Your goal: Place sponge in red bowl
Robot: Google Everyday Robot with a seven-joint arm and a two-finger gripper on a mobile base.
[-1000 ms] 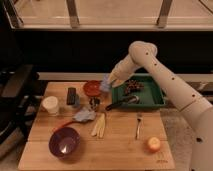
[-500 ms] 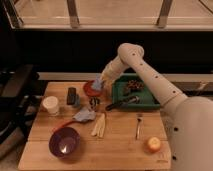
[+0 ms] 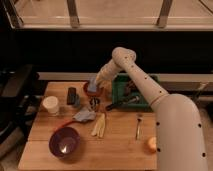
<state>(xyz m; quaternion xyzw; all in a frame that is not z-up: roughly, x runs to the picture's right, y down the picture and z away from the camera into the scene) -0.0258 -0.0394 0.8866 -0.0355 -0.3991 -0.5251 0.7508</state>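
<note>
Blue, your sponge [image 3: 94, 86] sits at the centre of the frame, directly over the red bowl [image 3: 92, 91]; you can't tell whether it touches the bowl. Your gripper [image 3: 96, 84] is right at it, and whether it clasps the sponge cannot be told. Just right lies the green tray [image 3: 120, 90]. Lower left on the wooden table [image 3: 120, 145] stands a purple bowl [image 3: 64, 142].
</note>
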